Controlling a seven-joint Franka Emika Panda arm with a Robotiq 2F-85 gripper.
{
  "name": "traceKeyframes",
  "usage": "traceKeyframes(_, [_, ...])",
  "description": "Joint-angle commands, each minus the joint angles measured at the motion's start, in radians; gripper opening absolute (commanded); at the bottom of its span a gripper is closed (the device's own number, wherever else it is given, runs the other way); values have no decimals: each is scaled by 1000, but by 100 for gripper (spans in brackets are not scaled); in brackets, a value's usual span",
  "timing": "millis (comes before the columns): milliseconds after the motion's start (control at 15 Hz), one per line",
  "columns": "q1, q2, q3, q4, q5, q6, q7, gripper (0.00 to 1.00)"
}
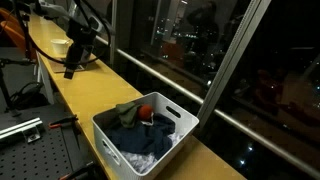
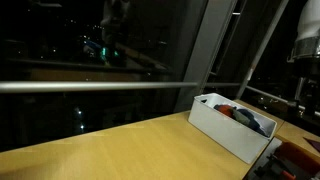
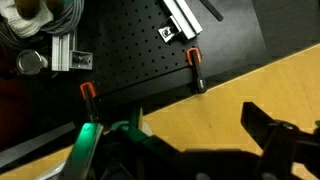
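My gripper (image 1: 72, 68) hangs well above the long wooden table (image 1: 100, 95), near the breadboard. In the wrist view the gripper (image 3: 185, 140) is open, with only bare table wood between its dark fingers. A white bin (image 1: 108, 140) stands on the table nearer the camera, well away from the gripper. It holds a dark blue cloth (image 1: 140, 140), a green cloth (image 1: 127, 112) and a small red thing (image 1: 146, 110). The bin also shows in the other exterior view (image 2: 222, 128), with part of the arm (image 2: 305, 40) at the right edge.
A black perforated breadboard (image 3: 130, 50) adjoins the table, held by orange-tipped clamps (image 3: 196, 62). On it lie a coil of cable (image 3: 40, 20) and metal parts. A dark window with a metal rail (image 1: 160, 72) runs along the table's far side.
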Motion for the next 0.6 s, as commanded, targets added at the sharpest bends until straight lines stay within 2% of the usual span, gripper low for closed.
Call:
traceKeyframes(0, [5, 0, -6, 3, -2, -2, 1, 100])
traceKeyframes(533, [0, -1, -10, 8, -10, -2, 0, 100])
